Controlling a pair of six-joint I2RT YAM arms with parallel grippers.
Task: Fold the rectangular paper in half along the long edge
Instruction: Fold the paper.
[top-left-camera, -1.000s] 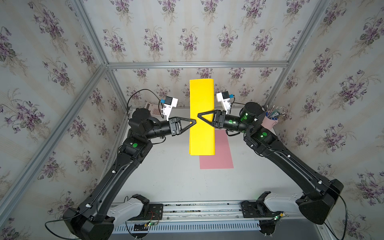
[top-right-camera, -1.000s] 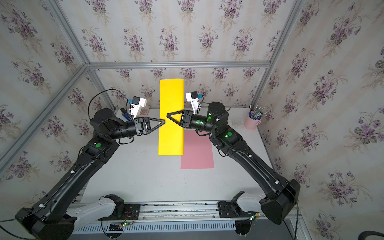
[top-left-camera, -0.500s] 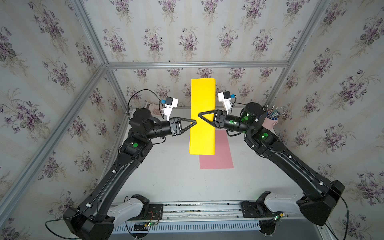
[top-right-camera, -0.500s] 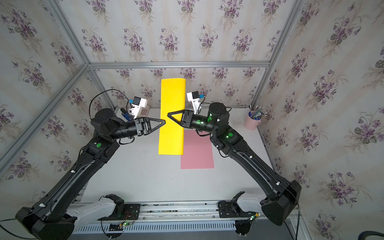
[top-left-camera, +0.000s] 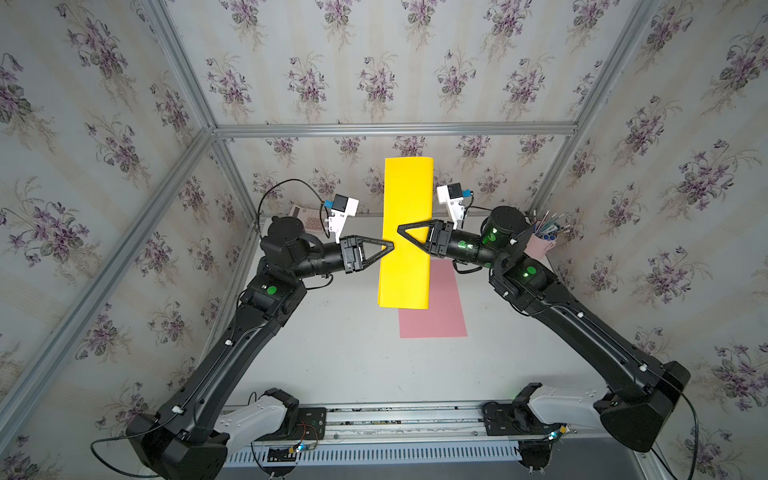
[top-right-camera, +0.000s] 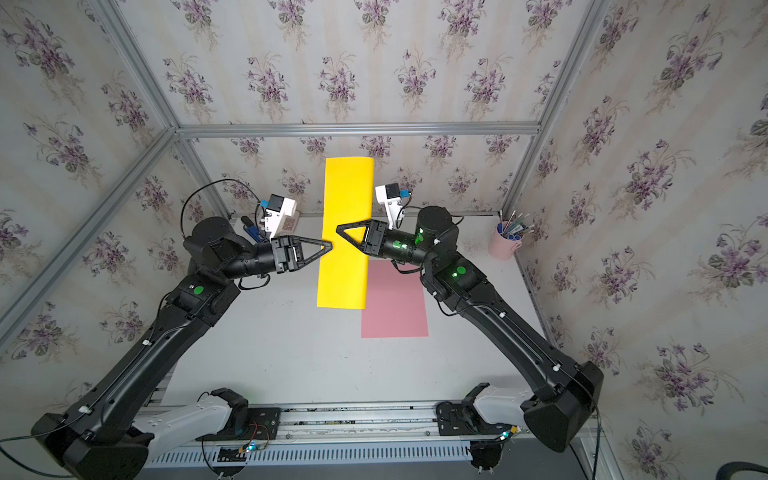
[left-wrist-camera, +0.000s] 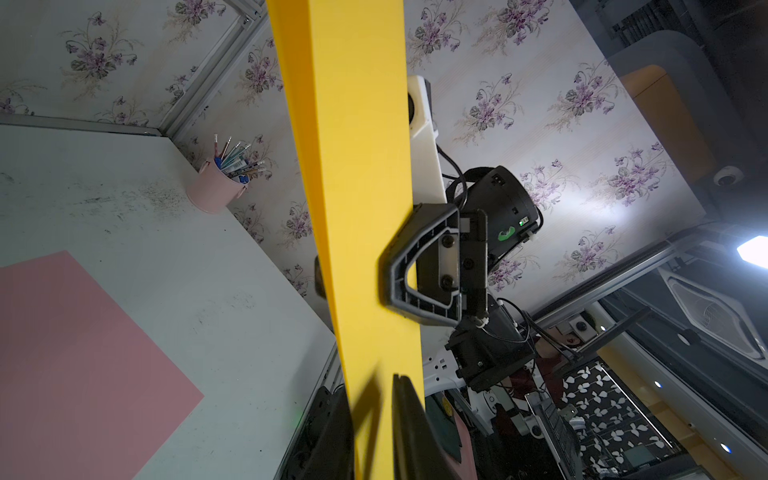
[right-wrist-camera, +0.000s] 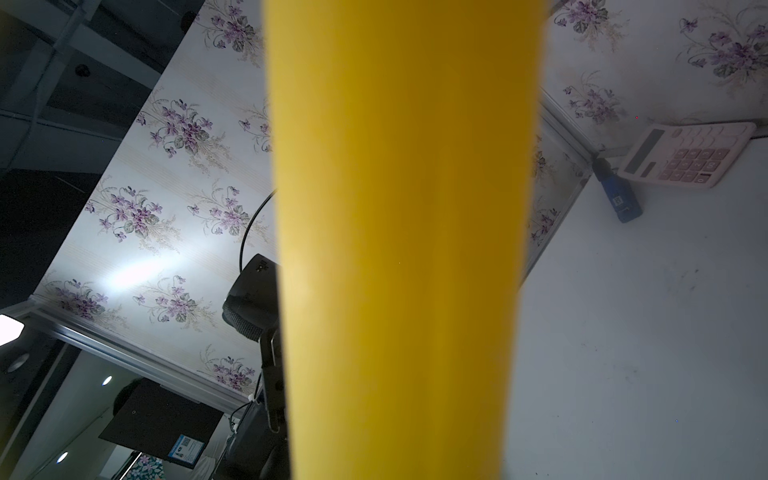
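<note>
Above the table (top-left-camera: 332, 357) we are holding the yellow paper (top-left-camera: 405, 274), left gripper (top-left-camera: 390, 246) at nine o'clock and right gripper (top-left-camera: 400, 229) at three both clamped narrowly on it, creasing likely next

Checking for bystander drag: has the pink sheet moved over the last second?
No. The pink sheet lies in the same spot on the table, same offset from the pen cup, in both top views.

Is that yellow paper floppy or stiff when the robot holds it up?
Probably fairly stiff: the yellow paper stands straight above and below the left gripper and right gripper pinching it. Likely light too: fingertip pinches alone hold it up.
</note>
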